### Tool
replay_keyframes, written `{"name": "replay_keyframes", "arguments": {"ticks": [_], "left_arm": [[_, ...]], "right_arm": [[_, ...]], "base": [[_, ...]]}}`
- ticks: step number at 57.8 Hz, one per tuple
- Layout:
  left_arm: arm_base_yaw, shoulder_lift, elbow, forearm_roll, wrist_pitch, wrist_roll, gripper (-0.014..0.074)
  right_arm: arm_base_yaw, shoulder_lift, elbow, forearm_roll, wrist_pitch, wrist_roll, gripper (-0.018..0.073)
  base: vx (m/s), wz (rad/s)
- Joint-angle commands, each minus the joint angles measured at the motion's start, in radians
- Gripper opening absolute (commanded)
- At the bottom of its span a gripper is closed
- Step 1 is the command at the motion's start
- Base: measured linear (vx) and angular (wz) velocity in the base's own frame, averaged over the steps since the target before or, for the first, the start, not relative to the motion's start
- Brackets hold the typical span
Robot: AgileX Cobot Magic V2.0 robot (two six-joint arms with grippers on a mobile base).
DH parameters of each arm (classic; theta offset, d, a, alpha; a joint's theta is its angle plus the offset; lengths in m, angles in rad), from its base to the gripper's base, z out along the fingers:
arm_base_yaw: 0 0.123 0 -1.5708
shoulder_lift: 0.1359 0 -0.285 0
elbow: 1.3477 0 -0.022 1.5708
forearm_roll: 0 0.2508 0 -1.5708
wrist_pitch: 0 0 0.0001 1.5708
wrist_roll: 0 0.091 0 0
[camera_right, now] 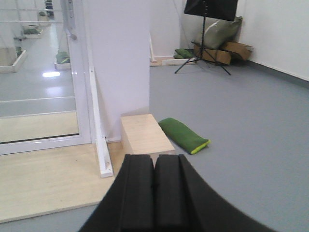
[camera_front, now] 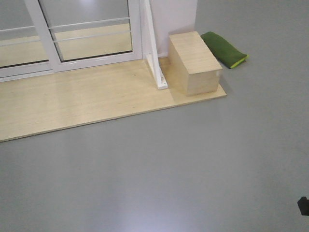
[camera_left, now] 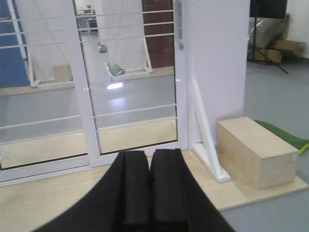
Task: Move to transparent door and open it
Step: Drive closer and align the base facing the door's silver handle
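The transparent door (camera_left: 130, 87) is a white-framed glass panel with thin horizontal bars, standing shut a short way ahead of me. Its grey curved handle (camera_left: 180, 31) sits high on the right stile, also seen in the right wrist view as the handle (camera_right: 71, 23). The front view shows only the door's lower part (camera_front: 91, 34). My left gripper (camera_left: 149, 153) is shut with nothing in it and faces the door's lower half from a distance. My right gripper (camera_right: 154, 157) is also shut and empty, facing the wooden box to the door's right.
A low wooden platform (camera_front: 72, 101) lies in front of the door on the grey floor. A wooden box (camera_front: 195, 60), a white slanted brace (camera_front: 154, 58) and a green cushion (camera_front: 224, 48) are at its right end. A handle-less glass panel (camera_left: 38, 96) adjoins on the left.
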Motion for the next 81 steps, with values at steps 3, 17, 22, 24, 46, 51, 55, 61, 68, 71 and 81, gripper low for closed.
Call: {"name": "replay_keyframes", "arguments": {"ticks": [3, 17, 22, 24, 46, 51, 55, 61, 68, 71, 81], "left_arm": [[-0.004, -0.014, 0.016, -0.008, -0.083, 0.001, -0.0006], [-0.004, -0.014, 0.016, -0.008, -0.083, 0.001, -0.0006], [-0.004, -0.014, 0.016, -0.008, -0.083, 0.001, -0.0006], [-0.004, -0.014, 0.016, -0.008, -0.083, 0.001, -0.0006], [-0.004, -0.014, 0.016, -0.008, -0.083, 0.001, -0.0006], [-0.004, -0.014, 0.016, -0.008, -0.083, 0.001, -0.0006], [-0.004, -0.014, 0.016, -0.008, -0.083, 0.001, -0.0006], [-0.004, -0.014, 0.016, -0.008, -0.083, 0.001, -0.0006], [-0.004, -0.014, 0.016, -0.008, -0.083, 0.001, -0.0006], [-0.004, -0.014, 0.016, -0.008, -0.083, 0.001, -0.0006], [-0.004, -0.014, 0.016, -0.008, -0.083, 0.001, -0.0006]], "right_arm": [[0.002, -0.016, 0.005, -0.007, -0.084, 0.0, -0.0009], [0.002, -0.016, 0.005, -0.007, -0.084, 0.0, -0.0009], [0.002, -0.016, 0.005, -0.007, -0.084, 0.0, -0.0009], [0.002, -0.016, 0.005, -0.007, -0.084, 0.0, -0.0009], [0.002, -0.016, 0.005, -0.007, -0.084, 0.0, -0.0009], [0.002, -0.016, 0.005, -0.007, -0.084, 0.0, -0.0009], [0.002, -0.016, 0.005, -0.007, -0.084, 0.0, -0.0009], [0.002, -0.016, 0.005, -0.007, -0.084, 0.0, -0.0009], [0.002, -0.016, 0.005, -0.007, -0.084, 0.0, -0.0009], [0.002, -0.016, 0.005, -0.007, -0.084, 0.0, -0.0009], [0.002, -0.016, 0.005, -0.007, -0.084, 0.0, -0.0009]], "base": [[0.61, 0.47], [0.59, 0.4], [0.57, 0.32], [0.56, 0.3], [0.52, 0.21], [0.51, 0.09], [0.51, 0.06], [0.5, 0.05], [0.49, 0.04], [0.48, 0.04], [0.46, 0.03]]}}
